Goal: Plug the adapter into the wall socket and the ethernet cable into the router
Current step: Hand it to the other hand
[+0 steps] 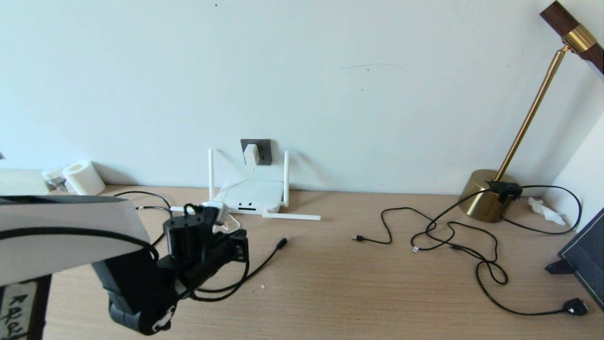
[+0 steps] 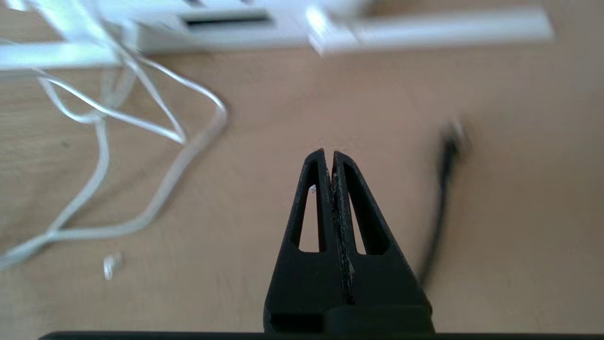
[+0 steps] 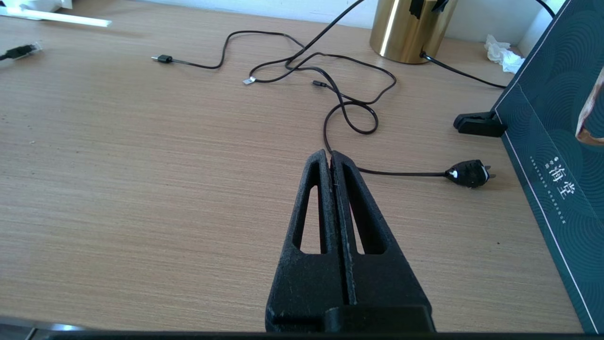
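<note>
The white adapter point(image 1: 251, 154) sits in the dark grey wall socket point(image 1: 263, 150), and its thin white cord point(image 2: 165, 174) loops down onto the desk. Below the socket lies the white router point(image 1: 250, 195), its slotted edge point(image 2: 226, 21) facing me. The black ethernet cable point(image 1: 257, 269) lies loose on the desk with its plug tip point(image 1: 282, 242) free, to the right of my left gripper point(image 1: 239, 245). That gripper point(image 2: 329, 153) is shut and empty, a short way in front of the router; the cable point(image 2: 441, 203) runs beside it. My right gripper point(image 3: 329, 153) hangs shut and empty over bare desk.
A brass lamp point(image 1: 488, 193) stands at the back right with thin black cables point(image 1: 448, 236) and a black plug point(image 1: 575, 307) spread before it. A dark green box point(image 3: 552, 141) leans at the right edge. A white roll point(image 1: 84, 177) sits at the back left.
</note>
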